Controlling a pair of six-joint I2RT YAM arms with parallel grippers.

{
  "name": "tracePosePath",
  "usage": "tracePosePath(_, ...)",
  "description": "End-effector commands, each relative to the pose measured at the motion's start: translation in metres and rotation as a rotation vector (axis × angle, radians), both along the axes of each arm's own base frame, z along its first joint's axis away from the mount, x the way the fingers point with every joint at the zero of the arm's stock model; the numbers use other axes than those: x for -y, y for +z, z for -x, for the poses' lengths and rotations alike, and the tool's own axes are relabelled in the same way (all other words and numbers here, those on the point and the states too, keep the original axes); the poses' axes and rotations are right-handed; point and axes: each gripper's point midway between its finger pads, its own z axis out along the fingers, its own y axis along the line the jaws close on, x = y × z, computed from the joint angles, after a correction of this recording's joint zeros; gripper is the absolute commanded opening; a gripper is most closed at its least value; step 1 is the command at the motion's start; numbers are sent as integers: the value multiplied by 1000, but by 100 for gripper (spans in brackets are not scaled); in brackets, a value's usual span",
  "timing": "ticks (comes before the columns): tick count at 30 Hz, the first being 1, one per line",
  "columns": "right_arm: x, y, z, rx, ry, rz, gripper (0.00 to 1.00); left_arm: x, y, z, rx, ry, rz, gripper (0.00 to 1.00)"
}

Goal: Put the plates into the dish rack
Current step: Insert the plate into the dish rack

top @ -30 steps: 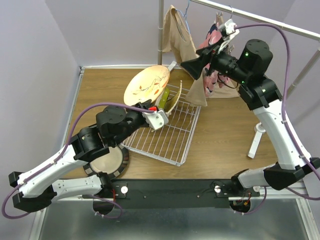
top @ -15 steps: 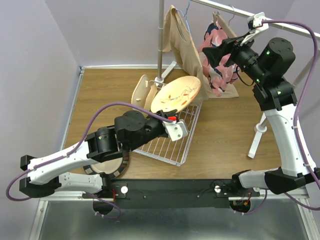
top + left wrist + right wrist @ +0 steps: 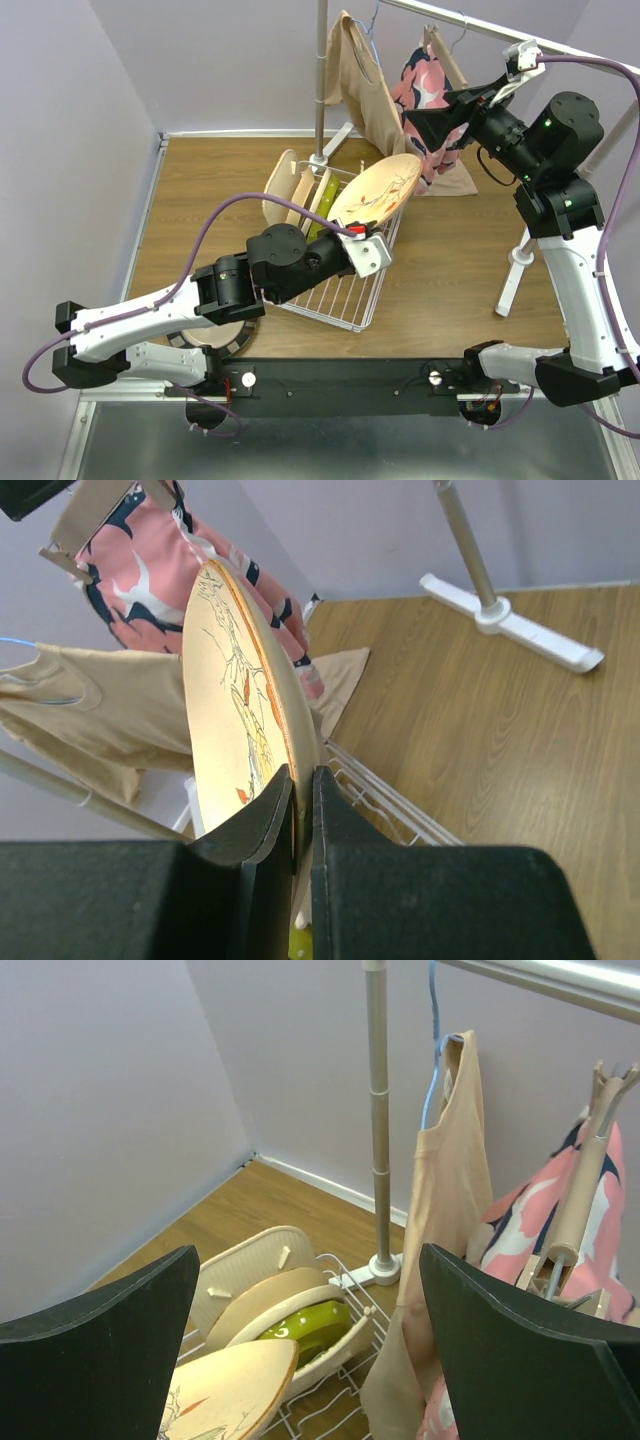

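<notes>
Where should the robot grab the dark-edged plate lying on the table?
The dark-edged plate lies flat, so only its rim gives two fingers something to pinch, one over and one under. Probably come from its left side, away from the dish rack. The left gripper pinches the floral plate by the rim that same way.

The table (image 3: pixel 460 260) is wood with a visible grain and a soft sheen. The dish rack (image 3: pixel 330 295) is thin wire with a smooth white coating. The cream plate (image 3: pixel 235 710) looks like glazed ceramic, smooth, with only a mild shine; the lime green plate (image 3: pixel 300 1322) is more glossy. The fingers (image 3: pixel 250 825) of the left gripper (image 3: pixel 302 776) are matt black plastic. The tan top (image 3: pixel 450 1190) and the pink patterned garment (image 3: pixel 150 580) are soft matt cloth. The pole (image 3: pixel 378 1110) is smooth grey metal.
</notes>
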Motion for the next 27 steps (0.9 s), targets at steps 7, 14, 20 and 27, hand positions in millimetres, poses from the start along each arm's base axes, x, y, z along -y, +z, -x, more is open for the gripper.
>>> tracePosePath(7, 7, 3, 0, -7, -18, -39, 100, 2, 63, -1, -44, 26, 388, 0)
tracePosePath(14, 10, 0, 3, -16, -20, -45, 100, 19, 35, -8, -102, 53, 417, 0)
tracePosePath(20, 12, -2, 6, -21, -23, -52, 100, 32, 16, -15, -148, 83, 439, 0)
tracePosePath(27, 13, -7, 6, -36, -21, -57, 100, 42, -7, -25, -189, 139, 443, 0)
